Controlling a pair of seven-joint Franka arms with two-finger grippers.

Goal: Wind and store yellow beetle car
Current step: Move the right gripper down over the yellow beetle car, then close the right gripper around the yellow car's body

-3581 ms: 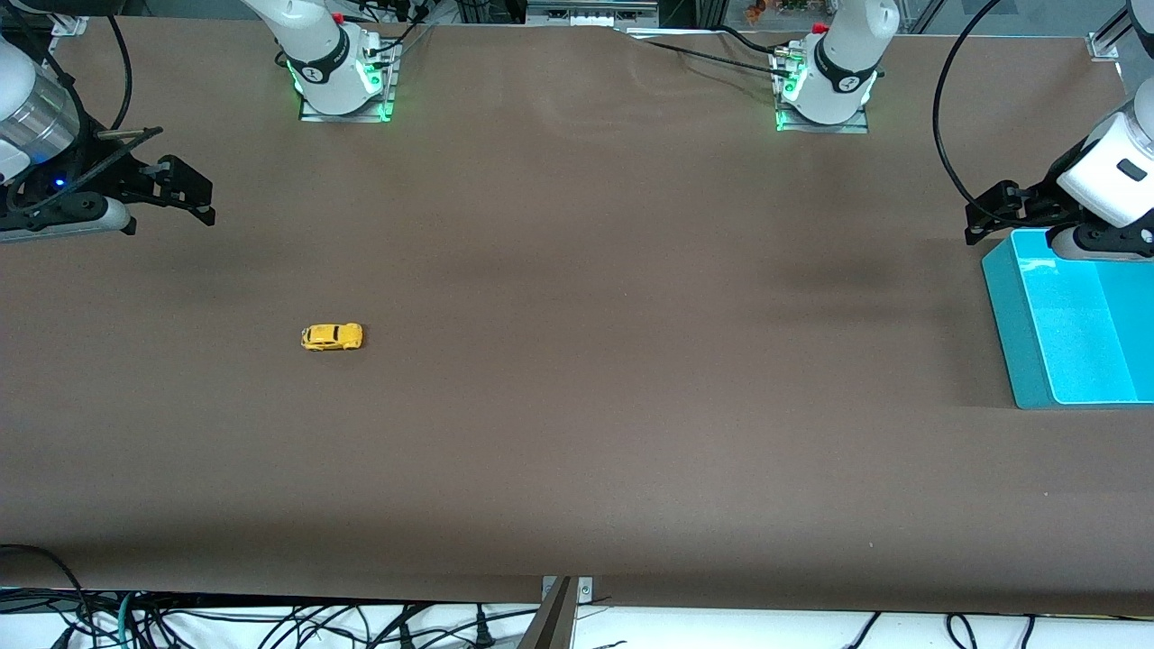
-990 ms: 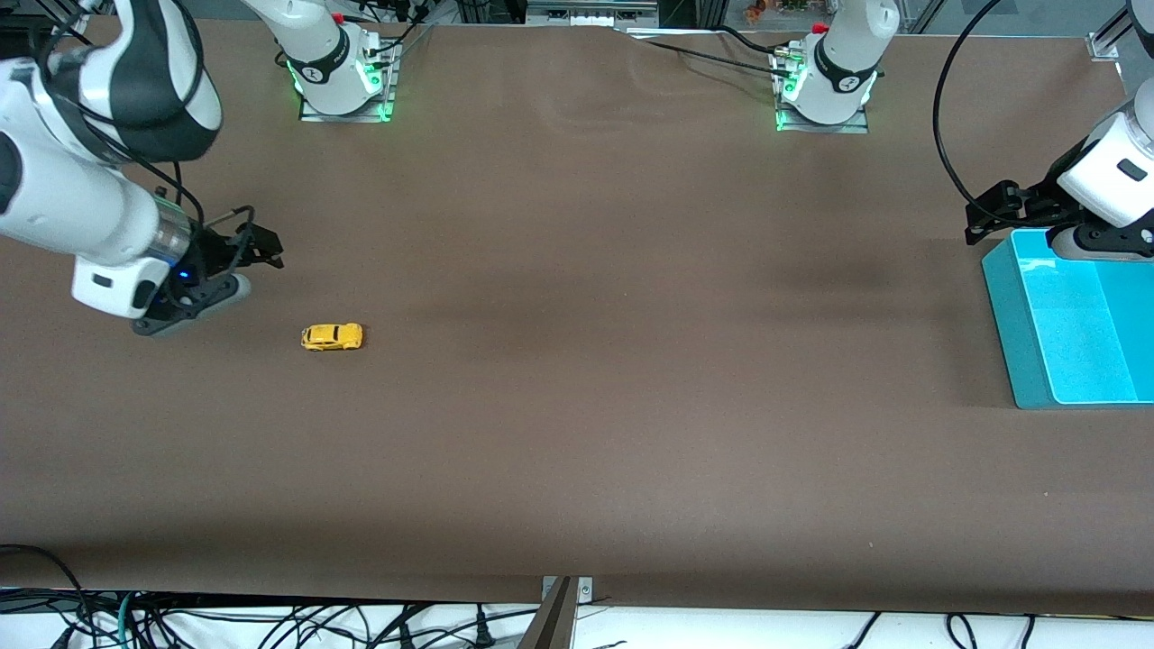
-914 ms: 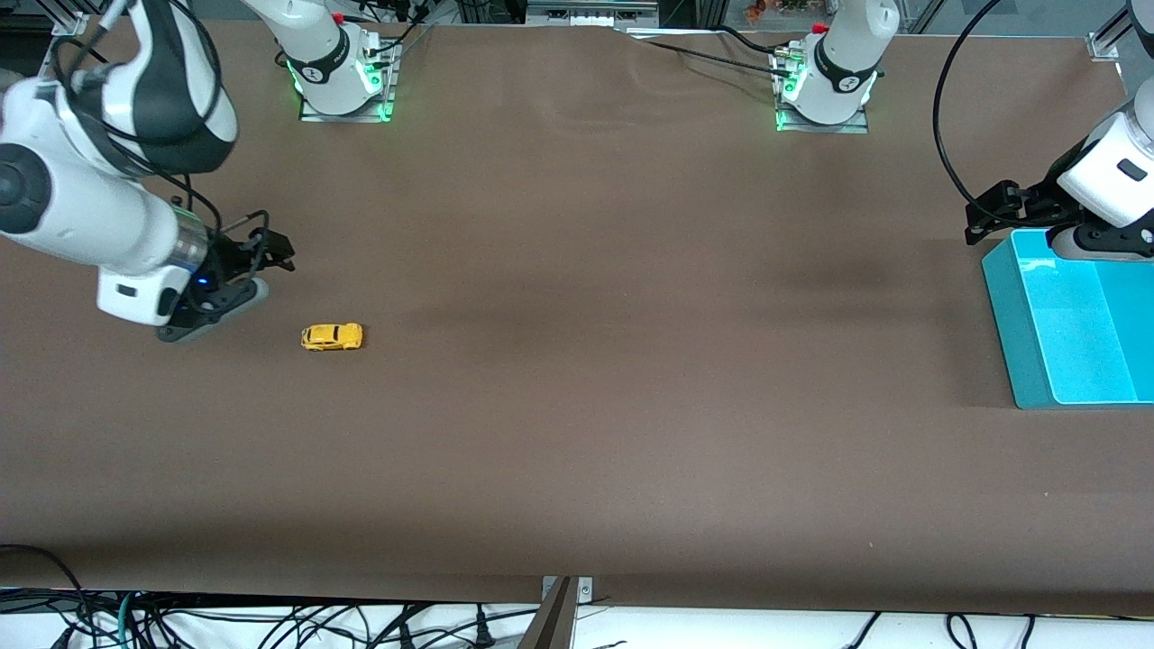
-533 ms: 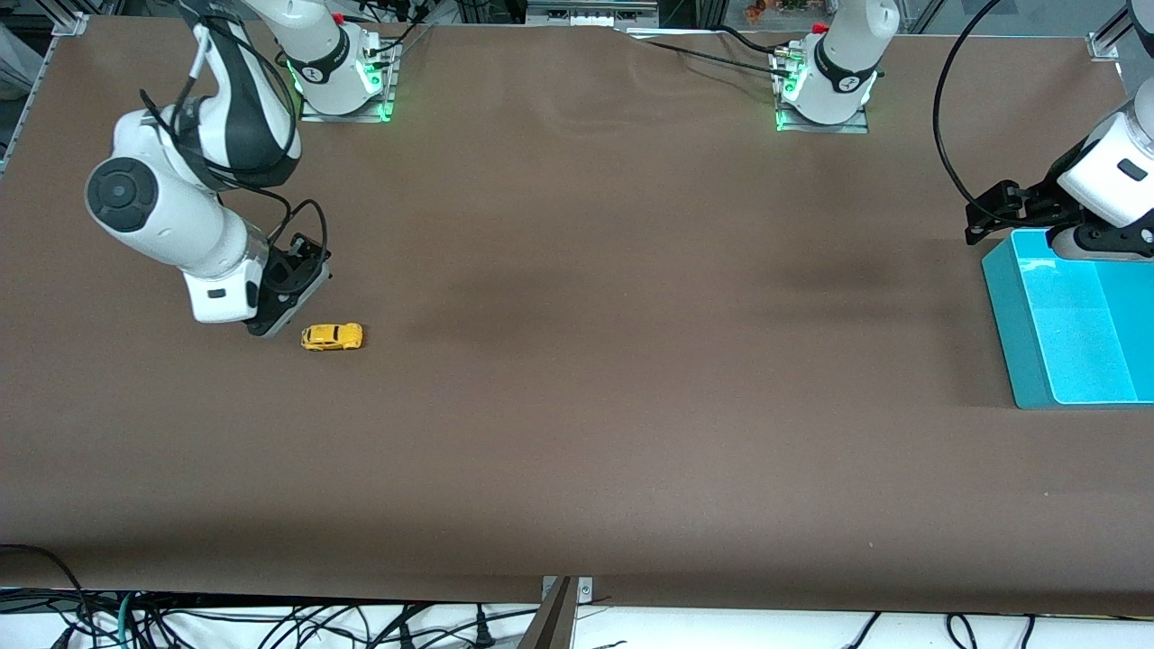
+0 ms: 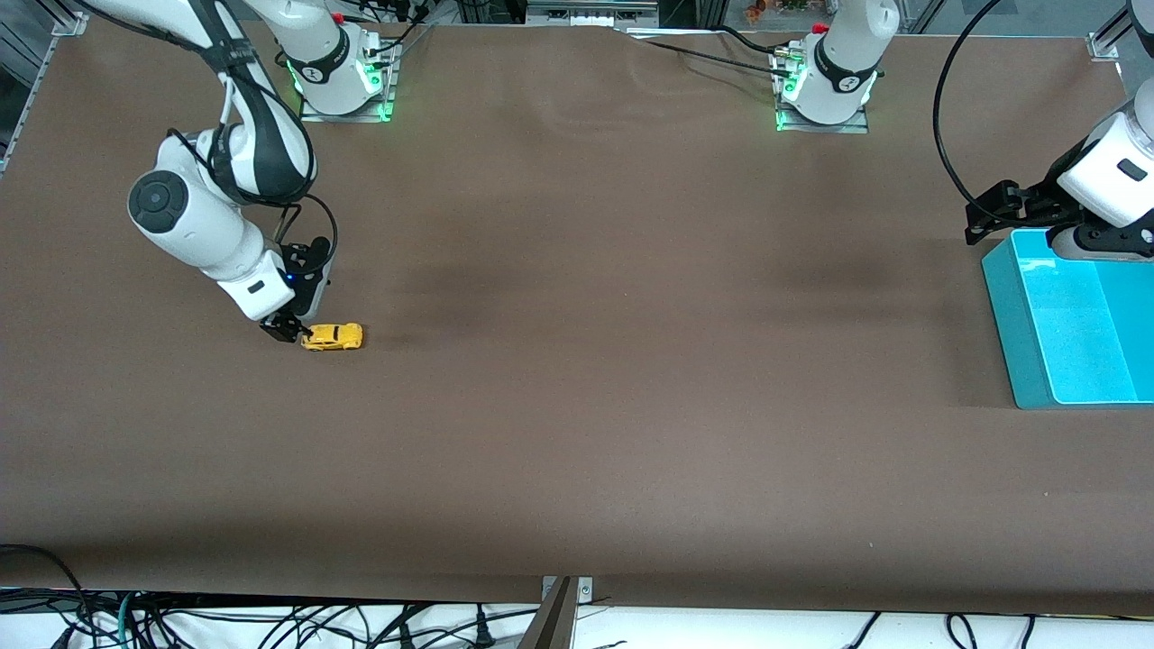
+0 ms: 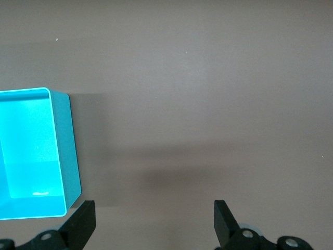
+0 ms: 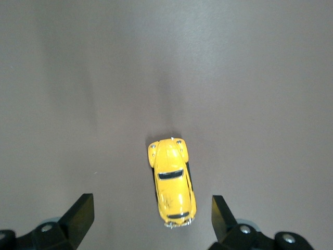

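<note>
Brown table | one yellow beetle car | right gripper jaws wide, empty | left gripper jaws wide, empty, waiting

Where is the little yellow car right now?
The yellow beetle car sits on the table toward the right arm's end, just beneath the open right tool.

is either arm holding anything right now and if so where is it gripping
Nothing is held. The right pincer is open over the toy car, not touching it. The left pincer waits open beside the blue bin.

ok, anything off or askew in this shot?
Nothing stands out. The tiny yellow beetle car sits upright on its wheels; the right gripper is open over it. The left gripper waits, open, by the turquoise plastic bin.
</note>
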